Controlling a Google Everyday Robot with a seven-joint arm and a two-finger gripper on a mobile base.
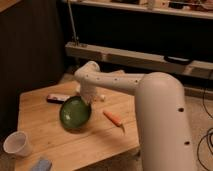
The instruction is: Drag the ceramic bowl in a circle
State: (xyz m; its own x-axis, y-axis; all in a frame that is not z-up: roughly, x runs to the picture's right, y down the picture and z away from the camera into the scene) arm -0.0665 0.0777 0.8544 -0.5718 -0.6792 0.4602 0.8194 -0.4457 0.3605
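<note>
The ceramic bowl (75,113), glossy green and shallow, is held above the middle of the wooden table (60,145) and looks slightly tilted. My gripper (89,100) comes down at the bowl's far right rim, shut on that rim. The white arm (160,115) reaches in from the lower right and hides most of the fingers.
A white cup (16,144) stands at the front left corner, with a blue object (41,164) at the front edge. An orange carrot-like item (114,119) lies right of the bowl. A dark bar (57,98) and a small white item (101,98) lie behind it. A dark wall rises to the left.
</note>
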